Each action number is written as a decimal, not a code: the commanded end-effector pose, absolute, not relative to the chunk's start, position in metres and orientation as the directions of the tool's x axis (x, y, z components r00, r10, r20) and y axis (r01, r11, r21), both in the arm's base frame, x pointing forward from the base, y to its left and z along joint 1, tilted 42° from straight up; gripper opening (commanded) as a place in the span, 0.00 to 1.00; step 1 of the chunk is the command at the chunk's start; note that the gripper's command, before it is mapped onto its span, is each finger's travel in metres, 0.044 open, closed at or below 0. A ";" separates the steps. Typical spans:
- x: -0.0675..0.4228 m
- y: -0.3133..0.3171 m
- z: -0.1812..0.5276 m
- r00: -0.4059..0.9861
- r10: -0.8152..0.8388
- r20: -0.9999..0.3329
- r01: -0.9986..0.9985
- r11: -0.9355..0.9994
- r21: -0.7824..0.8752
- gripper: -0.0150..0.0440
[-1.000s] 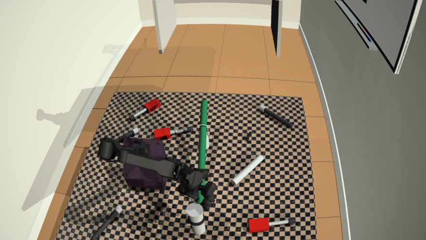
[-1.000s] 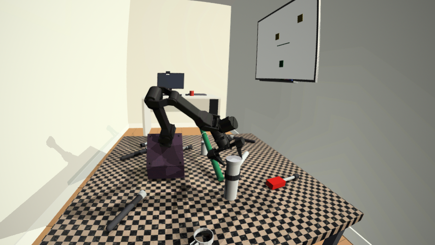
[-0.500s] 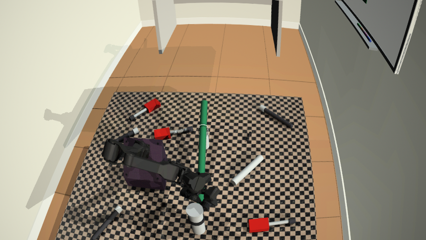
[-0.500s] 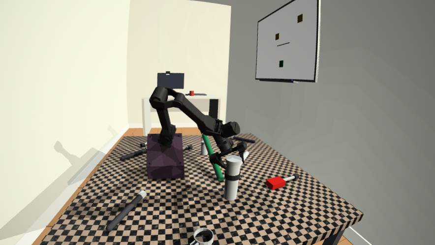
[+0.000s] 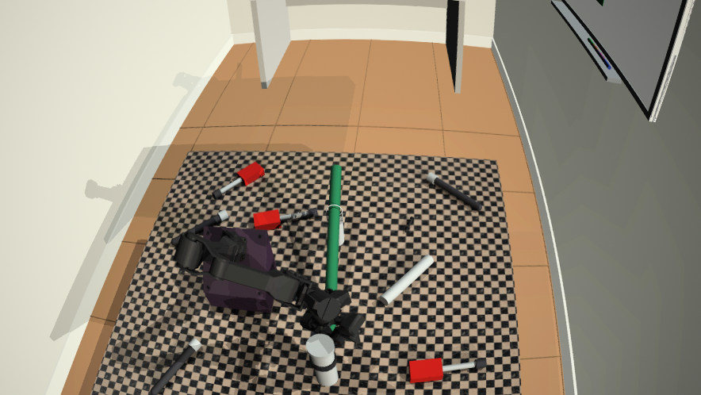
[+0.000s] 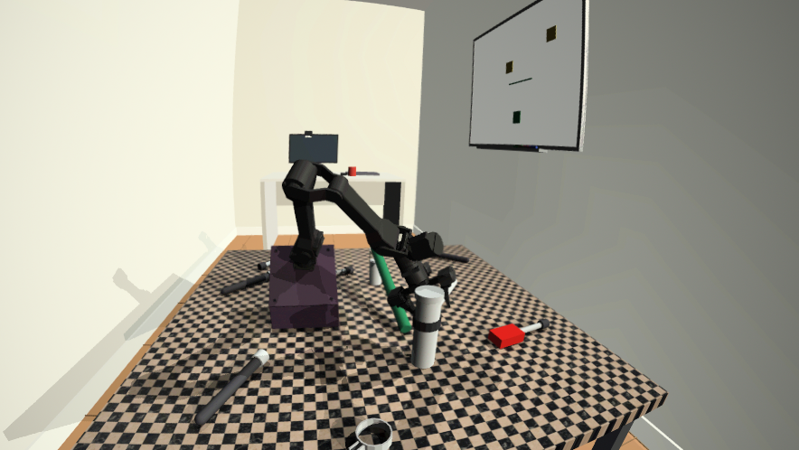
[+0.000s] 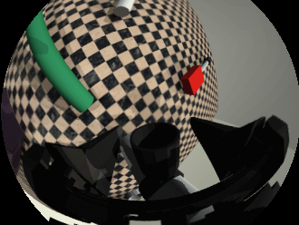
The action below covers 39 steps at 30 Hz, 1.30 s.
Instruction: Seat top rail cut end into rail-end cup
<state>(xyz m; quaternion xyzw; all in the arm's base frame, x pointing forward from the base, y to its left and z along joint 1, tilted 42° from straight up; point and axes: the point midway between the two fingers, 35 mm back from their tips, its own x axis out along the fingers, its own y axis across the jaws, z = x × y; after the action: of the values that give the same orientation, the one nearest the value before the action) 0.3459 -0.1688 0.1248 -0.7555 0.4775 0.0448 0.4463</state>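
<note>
Green rail (image 5: 333,245) (image 6: 390,285) (image 7: 59,73) — black pincer (image 5: 338,326) (image 6: 427,306) (image 7: 156,124) — black-and-tan checked tabletop (image 5: 461,304) (image 6: 335,385) (image 7: 145,50).

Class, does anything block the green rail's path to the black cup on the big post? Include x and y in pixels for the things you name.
Nothing visible does: the wrist view shows only a gap between the green rail's cut end (image 7: 86,103) and the black cup (image 7: 156,156).

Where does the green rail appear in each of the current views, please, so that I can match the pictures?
Top: the green rail runs down the centre, its lower part partly hidden by the arm.
Exterior: right of the purple base block, slanting down to its near end beside the big post.
Wrist: upper left, curving down to its cut end.
Shared landmark: the big post's black cup or band.
</note>
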 end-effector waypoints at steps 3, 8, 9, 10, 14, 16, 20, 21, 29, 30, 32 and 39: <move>0.347 -0.170 0.122 0.540 -0.679 -0.497 -0.765 -0.150 -0.626 0.73; 0.347 -0.170 0.122 0.540 -0.679 -0.497 -0.765 -0.150 -0.626 0.51; 0.347 -0.170 0.122 0.540 -0.679 -0.497 -0.765 -0.150 -0.626 0.47; 0.347 -0.170 0.122 0.540 -0.679 -0.497 -0.765 -0.150 -0.626 0.42; 0.347 -0.170 0.122 0.541 -0.677 -0.499 -0.767 -0.154 -0.623 0.34; 0.345 -0.169 0.121 0.545 -0.669 -0.506 -0.773 -0.167 -0.612 0.25; 0.341 -0.168 0.120 0.551 -0.654 -0.518 -0.784 -0.193 -0.590 0.25; 0.341 -0.168 0.120 0.551 -0.654 -0.518 -0.784 -0.193 -0.590 0.25; 0.335 -0.168 0.119 0.559 -0.629 -0.540 -0.799 -0.237 -0.553 0.25; 0.335 -0.168 0.119 0.559 -0.629 -0.540 -0.799 -0.237 -0.553 0.25; 0.334 -0.168 0.119 0.561 -0.625 -0.543 -0.801 -0.244 -0.546 0.25; 0.329 -0.167 0.118 0.566 -0.604 -0.561 -0.810 -0.281 -0.514 0.25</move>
<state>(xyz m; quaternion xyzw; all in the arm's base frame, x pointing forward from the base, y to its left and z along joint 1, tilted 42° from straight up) 0.3321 -0.1680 0.1172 -0.7851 0.4522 0.1202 0.4059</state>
